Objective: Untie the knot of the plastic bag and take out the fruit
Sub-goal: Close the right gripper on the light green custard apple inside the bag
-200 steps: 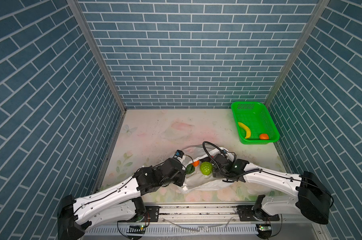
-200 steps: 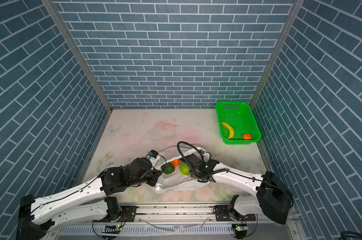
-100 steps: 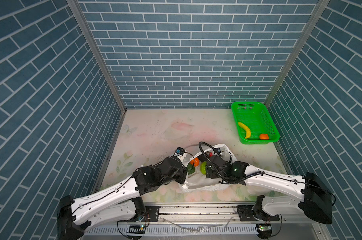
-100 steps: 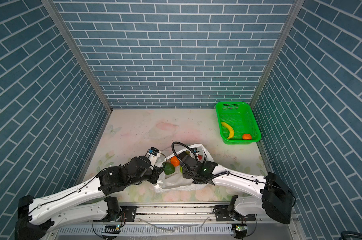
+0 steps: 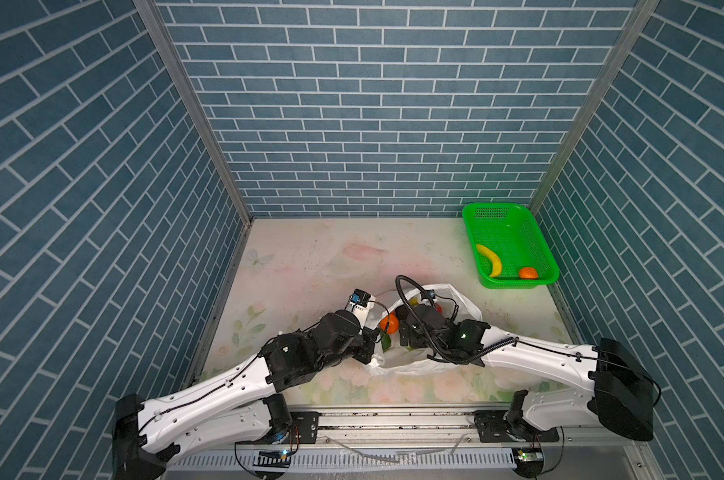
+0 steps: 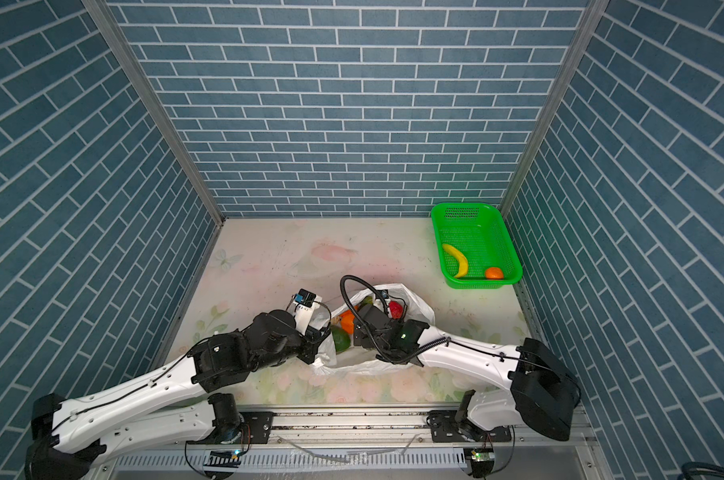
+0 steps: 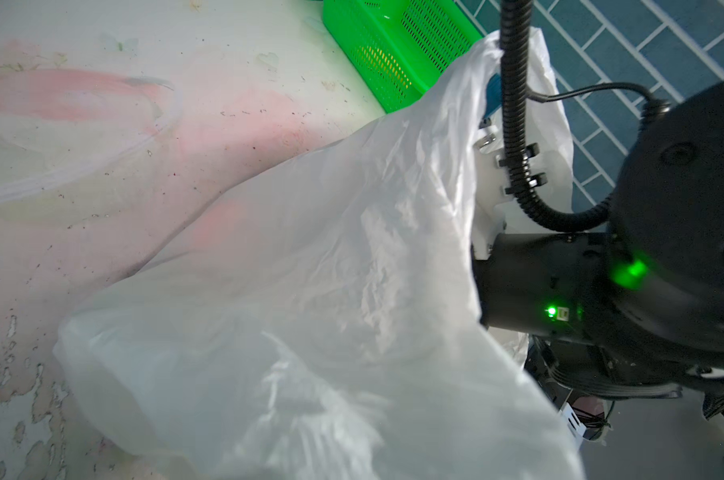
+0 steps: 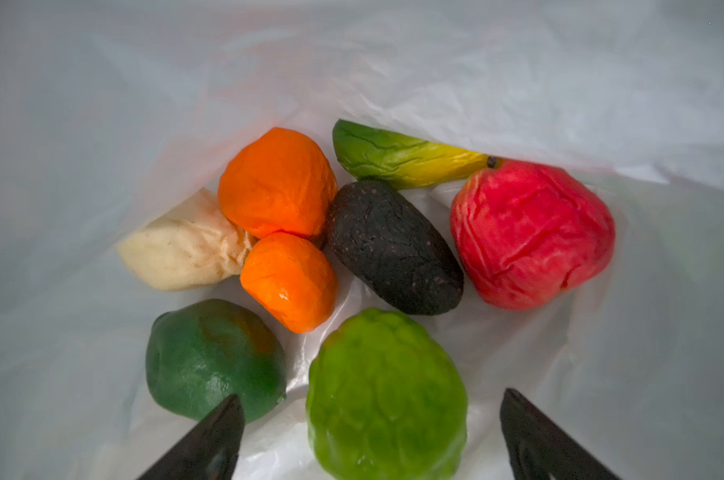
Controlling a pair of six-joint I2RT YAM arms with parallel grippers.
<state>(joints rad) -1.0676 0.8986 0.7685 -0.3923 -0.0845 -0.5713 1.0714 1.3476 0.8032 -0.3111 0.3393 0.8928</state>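
The plastic bag [image 5: 468, 309] lies at the lower centre of both top views. Its mouth is open, I can find no knot, and the fruit [image 8: 277, 183] sits heaped inside. My right gripper [image 8: 368, 409] is in the mouth with its jaws spread wide, straddling the bright green bumpy fruit [image 8: 387, 374]. One tip lies right against the dark green fruit [image 8: 210, 353]. My left gripper [image 5: 371, 337] has its jaws together at the bag's left rim. I judge that it is pinching the film, though the left wrist view shows only draped plastic.

Closing now could trap the dark green neighbour, or a fold of film, along with the target, and a lift would then drag the whole bag. The skins look soft and wrinkled, so an off-centre squeeze may squirt the piece away. If the left pinch slips, the rim will fall over my right wrist and its black cable [image 5: 397, 286], hiding the fruit. The green basket [image 5: 514, 284], at the upper right, is well apart from the bag, so a poor hold invites a drop on the way.
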